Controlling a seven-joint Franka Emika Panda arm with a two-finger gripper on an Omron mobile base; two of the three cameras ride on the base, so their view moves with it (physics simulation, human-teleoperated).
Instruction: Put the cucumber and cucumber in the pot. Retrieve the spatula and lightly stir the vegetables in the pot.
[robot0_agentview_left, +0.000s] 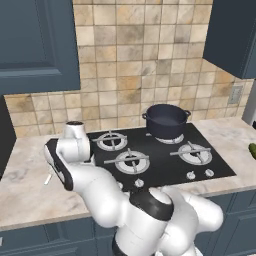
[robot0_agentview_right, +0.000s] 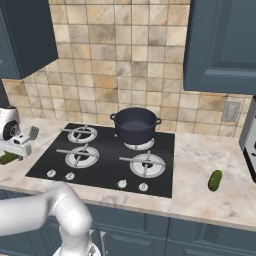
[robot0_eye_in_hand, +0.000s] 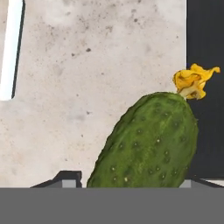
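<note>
Clearly at the first step of the task: fetching the first vegetable. Hangs low over the pale speckled marble counter (robot0_eye_in_hand: 87, 65), just left of the black four-burner gas hob (robot0_agentview_right: 107, 155), with the white arm's dark-tipped two-finger gripper (robot0_eye_in_hand: 127, 180) pointed straight down at a short, knobbly dark-green cucumber with a crumpled yellow flower at its tip (robot0_eye_in_hand: 148, 140). Straddles that flower-tipped cucumber, one finger tip on each side of its thick body, jaws fairly wide; cannot tell from the hand view whether the pads already press the skin or stand just off it, so no claim of a firm pinch or of a lift. Near it, the slim spatula with the long pale silver handle (robot0_eye_in_hand: 11, 48), untouched. Well apart, on the counter right of the hob, the second plain dark-green stubby cucumber (robot0_agentview_right: 215, 180). On the rear right burner, the round deep navy-blue pot with two small side handles (robot0_agentview_right: 135, 125), upright, nothing visible inside. Next, probably: carry it right and back over the burners without clipping the rim, and release above the pot.
</note>
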